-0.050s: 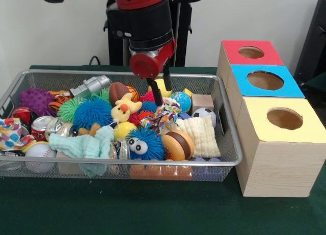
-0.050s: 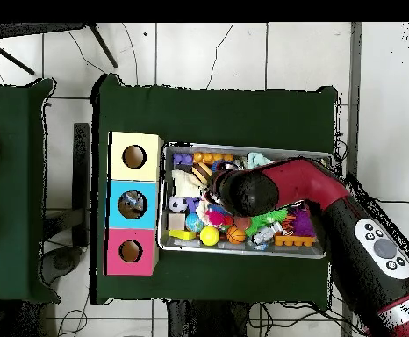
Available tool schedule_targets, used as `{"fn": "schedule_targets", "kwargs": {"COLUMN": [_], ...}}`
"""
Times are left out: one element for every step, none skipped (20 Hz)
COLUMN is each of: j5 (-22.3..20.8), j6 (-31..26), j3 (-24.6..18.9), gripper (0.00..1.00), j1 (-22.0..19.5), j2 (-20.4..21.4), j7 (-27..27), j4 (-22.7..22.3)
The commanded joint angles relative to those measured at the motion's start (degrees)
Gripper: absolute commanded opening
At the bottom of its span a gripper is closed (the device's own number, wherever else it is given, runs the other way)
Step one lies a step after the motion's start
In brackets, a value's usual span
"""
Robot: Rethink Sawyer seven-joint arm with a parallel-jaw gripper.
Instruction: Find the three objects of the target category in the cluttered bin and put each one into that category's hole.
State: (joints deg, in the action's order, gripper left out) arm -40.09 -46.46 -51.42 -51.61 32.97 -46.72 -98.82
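The arm is in the searching and picking step: its gripper [image 1: 161, 88] hangs down into the middle back of the wire bin [image 1: 230, 161], and the jaws are apart with nothing between them. One black finger [image 1: 156, 94] dips just above the pile, close to the yellow chick toy [image 1: 122, 111] and the knotted rope toy [image 1: 162, 114], while the other sits near a yellow ball [image 1: 162, 86] by the back wall. I cannot tell which kind of thing is the target, so I cannot say which toy it wants. Balls lie all over: a soccer ball [image 1: 204, 113] and a globe ball [image 1: 181, 100] at the center right, a baseball [image 1: 40, 152] at the lower left. Next, I think the jaws must drop onto one toy and close on it alone, which is hard because the toys touch and lie on each other. Then the arm must lift over the right rim of the bin and go to the three boxes on the right side of the frame: the red hole box [image 1: 251, 52], the blue hole box [image 1: 265, 80] and the yellow hole box [image 1: 284, 119]. The boxes stand just beside the bin on the green surface [image 1: 127, 209], so the way across is short. In the overhead view something already lies in the blue box's hole [image 2: 132, 203]. Above the pile there is open room.
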Motion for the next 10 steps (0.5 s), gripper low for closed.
{"fn": "schedule_targets", "kwargs": {"j5": [-3.8, -4.2, -4.7, -4.9, -5.4, -5.7, -5.9, -6.0, -6.5, -6.6], "j6": [-10.8, -11.0, -11.6, -11.8, -12.0, -12.2, -12.5, -12.4, -12.4, -12.4], "j3": [6.8, 7.1, 7.5, 7.7, 8.1, 8.2, 8.4, 8.4, 8.7, 8.8], "gripper": [1.0, 1.0, 1.0, 1.0, 1.0, 1.0, 1.0, 1.0, 1.0, 1.0], "j1": [1.6, 1.7, 1.9, 2.0, 2.1, 2.2, 2.2, 2.1, 2.0, 1.8], "j2": [2.1, 2.2, 2.3, 2.4, 2.6, 2.7, 2.8, 2.9, 2.9, 2.9], "j7": [7.0, 7.4, 7.6, 7.7, 7.7, 7.8, 8.0, 8.2, 8.5, 8.9], "j4": [6.7, 6.8, 7.2, 7.3, 7.6, 7.7, 8.1, 8.2, 8.7, 9.0]}}
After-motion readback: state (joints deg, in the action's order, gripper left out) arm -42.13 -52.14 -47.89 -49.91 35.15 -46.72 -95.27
